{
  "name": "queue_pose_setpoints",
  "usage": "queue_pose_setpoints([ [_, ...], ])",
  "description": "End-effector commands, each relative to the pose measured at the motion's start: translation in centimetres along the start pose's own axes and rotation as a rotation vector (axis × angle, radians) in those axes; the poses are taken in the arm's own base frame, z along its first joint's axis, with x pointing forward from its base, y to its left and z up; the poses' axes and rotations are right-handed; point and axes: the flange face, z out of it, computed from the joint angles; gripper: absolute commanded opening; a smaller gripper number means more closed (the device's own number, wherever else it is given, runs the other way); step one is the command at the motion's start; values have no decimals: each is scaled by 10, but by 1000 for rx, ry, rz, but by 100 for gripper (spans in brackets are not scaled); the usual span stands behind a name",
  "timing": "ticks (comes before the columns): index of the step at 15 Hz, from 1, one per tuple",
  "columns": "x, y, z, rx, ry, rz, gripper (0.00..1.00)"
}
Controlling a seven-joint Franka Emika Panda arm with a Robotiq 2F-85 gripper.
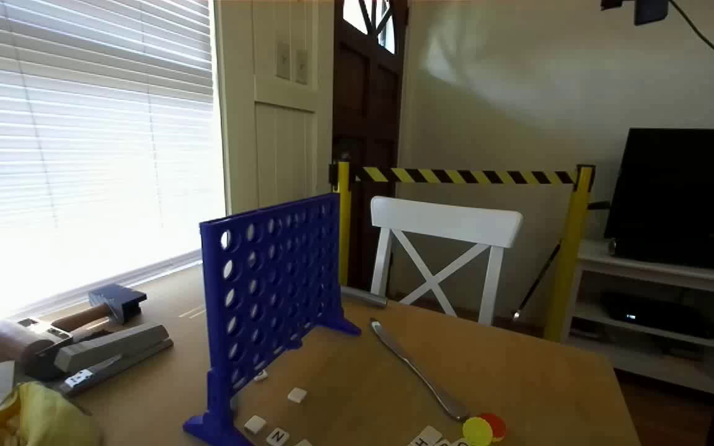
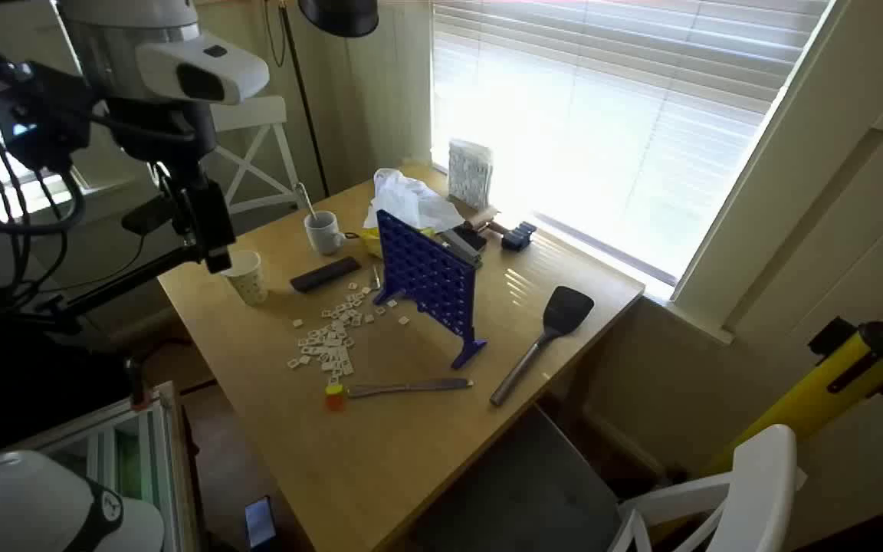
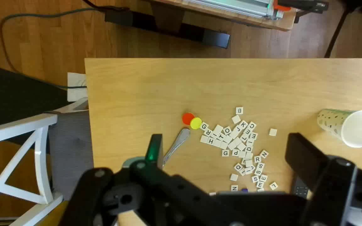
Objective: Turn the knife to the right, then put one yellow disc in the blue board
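The silver knife lies flat on the table in both exterior views. In the wrist view the knife's handle shows; the rest is hidden behind a finger. The yellow disc lies by the handle end, partly over an orange-red disc. The blue board stands upright on its feet; only a blue bit shows in the wrist view. My gripper is open and empty, high above the table; it also shows in an exterior view.
Letter tiles lie scattered beside the discs. A paper cup, a mug and a dark remote stand or lie beyond. A spatula lies near the table edge. A stapler lies behind the board.
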Motion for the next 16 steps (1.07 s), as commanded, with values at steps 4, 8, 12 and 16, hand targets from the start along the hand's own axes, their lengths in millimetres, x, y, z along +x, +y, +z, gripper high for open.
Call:
queue_pose_setpoints([
  [4, 10, 2, 4, 26, 7, 23, 100],
  [8, 55, 10, 44, 81, 29, 70, 100],
  [12, 96, 19, 101, 163, 14, 59, 100],
  [16, 128, 29, 151, 165, 0, -88, 100],
])
